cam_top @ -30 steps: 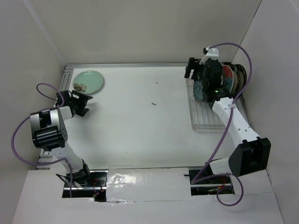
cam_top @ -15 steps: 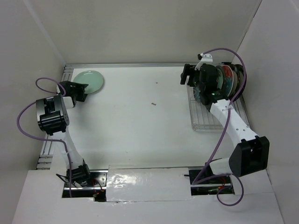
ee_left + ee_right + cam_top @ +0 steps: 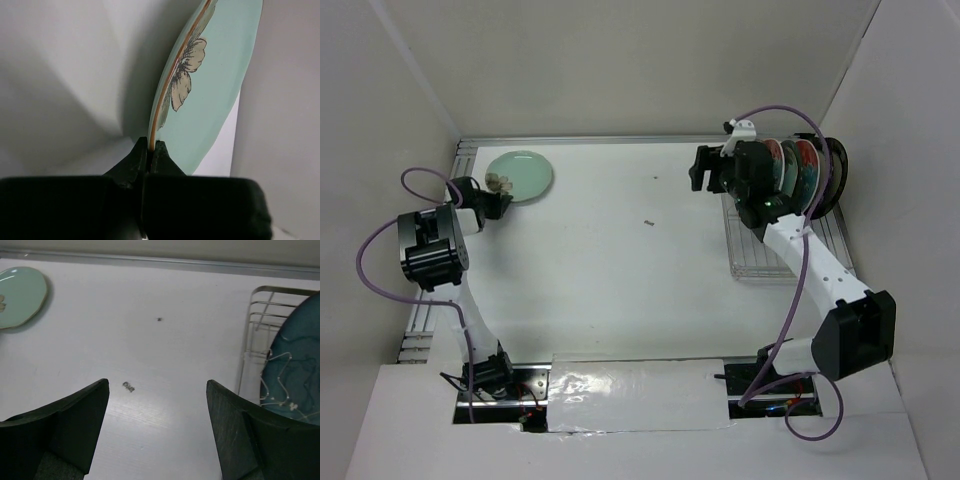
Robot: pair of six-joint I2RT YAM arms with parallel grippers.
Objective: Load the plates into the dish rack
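Observation:
A pale mint green plate (image 3: pixel 523 172) with a flower print lies at the table's far left corner. My left gripper (image 3: pixel 496 191) is shut on its near rim. In the left wrist view the fingertips (image 3: pixel 150 148) pinch the gold-lined edge of this plate (image 3: pixel 220 75). The silver wire dish rack (image 3: pixel 768 252) stands at the far right. Several plates (image 3: pixel 802 168) stand upright in its far end, red and teal among them. My right gripper (image 3: pixel 705 170) hangs open and empty just left of the rack. Its wrist view shows a teal plate (image 3: pixel 296 371) in the rack (image 3: pixel 256 305) and the mint plate (image 3: pixel 20 296) far left.
White walls close in the table on the left, back and right. A metal rail (image 3: pixel 620 140) runs along the far edge. Small dark marks (image 3: pixel 648 222) dot the tabletop's middle. The rack's near half holds no plates.
My left gripper has closed onto the mint plate's rim, and the plate has shifted slightly right. My right gripper has moved left and away from the rack, staying open.

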